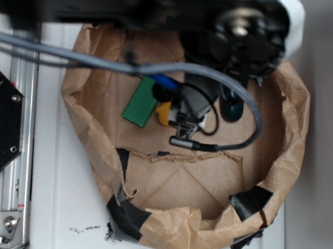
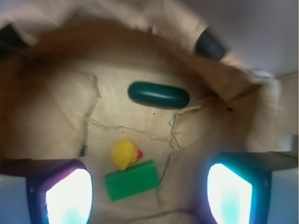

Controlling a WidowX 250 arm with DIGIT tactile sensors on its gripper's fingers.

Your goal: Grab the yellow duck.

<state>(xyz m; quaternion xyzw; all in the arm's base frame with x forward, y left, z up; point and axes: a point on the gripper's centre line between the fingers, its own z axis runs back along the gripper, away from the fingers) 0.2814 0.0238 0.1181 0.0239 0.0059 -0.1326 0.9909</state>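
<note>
**Duck sits left of centre between the open fingers**

Wrist view: the gripper (image 2: 148, 196) is spread wide and holds nothing. Its two glowing pads fill the lower left and lower right corners of the frame. The yellow duck (image 2: 125, 154) sits on the paper floor just left of centre, closer to the left pad (image 2: 65, 198) than to the right one. Its red-orange mark points right. It is round, with no clear long axis. A green block (image 2: 132, 180) touches it from below. A dark teal capsule (image 2: 159, 94) lies well apart, higher in the frame.

Exterior view: the arm hides most of the duck; a yellow sliver (image 1: 164, 113) shows beside the block, inside the crumpled brown paper bag (image 1: 294, 130).

Judgement: the claw must shift left to centre on the duck.
</note>
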